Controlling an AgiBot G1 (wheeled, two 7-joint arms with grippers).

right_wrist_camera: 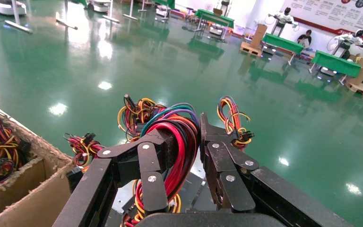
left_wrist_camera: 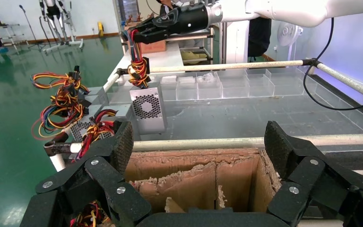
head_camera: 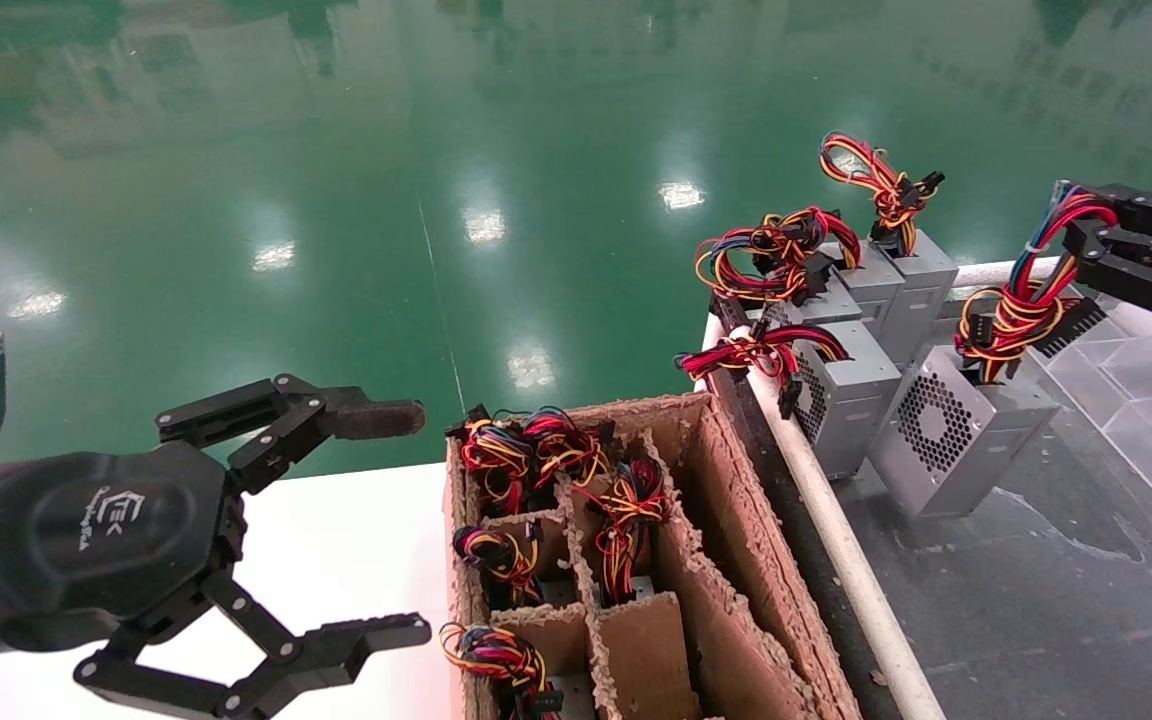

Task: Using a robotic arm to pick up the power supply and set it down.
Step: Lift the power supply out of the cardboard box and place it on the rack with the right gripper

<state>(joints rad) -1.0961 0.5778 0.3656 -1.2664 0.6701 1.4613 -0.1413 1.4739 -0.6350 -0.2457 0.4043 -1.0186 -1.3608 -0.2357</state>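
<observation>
Power supply [head_camera: 951, 430]: grey vented box, red-blue wire loops pinched by right gripper [head_camera: 1086, 235].

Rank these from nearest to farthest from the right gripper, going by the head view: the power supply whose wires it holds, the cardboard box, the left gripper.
1. The power supply, just below the right gripper, which grips its wire loop.
2. The cardboard box, toward the left, beyond the white rail.
3. The left gripper, open at the far left, beside the box.
</observation>
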